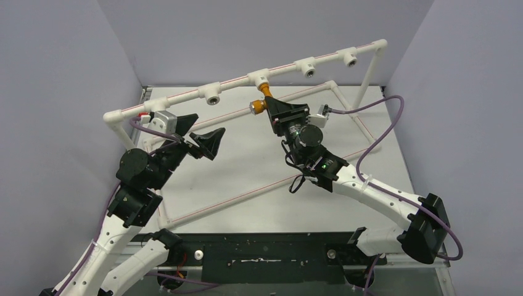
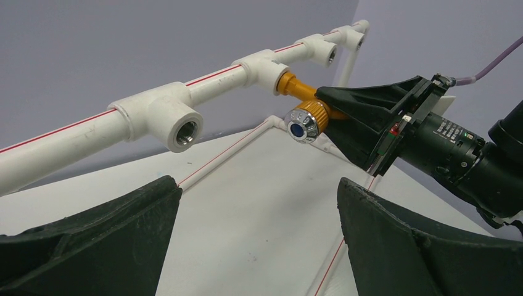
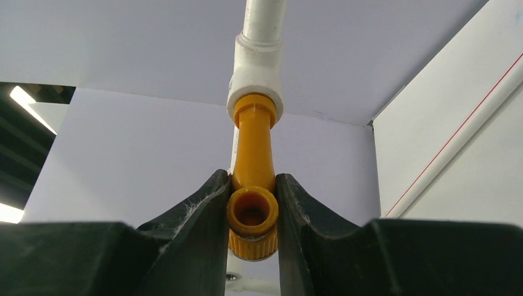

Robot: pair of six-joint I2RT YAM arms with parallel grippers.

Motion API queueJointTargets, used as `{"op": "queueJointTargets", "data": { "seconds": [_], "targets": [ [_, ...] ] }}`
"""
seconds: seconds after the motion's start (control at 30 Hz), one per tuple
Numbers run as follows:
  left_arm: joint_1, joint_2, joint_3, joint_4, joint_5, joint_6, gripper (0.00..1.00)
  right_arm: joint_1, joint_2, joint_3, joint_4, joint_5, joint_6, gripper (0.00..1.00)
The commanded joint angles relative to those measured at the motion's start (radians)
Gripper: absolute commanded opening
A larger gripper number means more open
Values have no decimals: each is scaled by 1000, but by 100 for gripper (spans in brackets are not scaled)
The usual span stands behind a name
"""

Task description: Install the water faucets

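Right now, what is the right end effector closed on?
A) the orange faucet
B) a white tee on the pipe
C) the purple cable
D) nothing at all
A: in the right wrist view, the right end effector has both fingers pressed against the orange faucet, whose far end enters the white tee.

My desk (image 1: 247,160) is pale grey and matte. A white pipe frame (image 1: 290,179) stands on it. Its lower rails, each with a thin red stripe, lie flat on the surface, one slanting across the middle. Along the near edge sits a black plate (image 1: 271,254), flecked with pale specks.
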Motion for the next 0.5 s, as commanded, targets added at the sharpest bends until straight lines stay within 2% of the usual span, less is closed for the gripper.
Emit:
{"op": "queueJointTargets", "data": {
  "seconds": [0.0, 0.07, 0.1, 0.13, 0.23, 0.27, 0.3, 0.37, 0.47],
  "targets": [
    [-6, -2, 33, 31, -3, 5, 97, -5, -38, 34, 83, -5, 90, 0],
    [-6, -2, 32, 30, -5, 5, 97, -6, -41, 28, 70, -8, 86, 0],
    [-6, 0, 32, 31, -5, 5, 97, -8, -44, 24, 65, -10, 82, 4],
    [-5, 2, 32, 31, -5, 6, 97, -8, -48, 21, 66, -14, 71, 13],
    [-5, 7, 32, 30, -5, 6, 97, -10, -62, 6, 70, -34, 18, 54],
    [-5, 8, 33, 29, -5, 6, 97, -10, -68, -3, 73, -46, 1, 65],
    [-5, 7, 33, 29, -5, 6, 97, -11, -78, -16, 77, -58, -15, 71],
    [-4, 7, 34, 28, -5, 6, 97, -15, -106, -47, 86, -73, -57, 80],
    [-5, 7, 34, 28, -2, 5, 97, -17, -157, -89, 67, -74, -102, 85]
  ]
}}
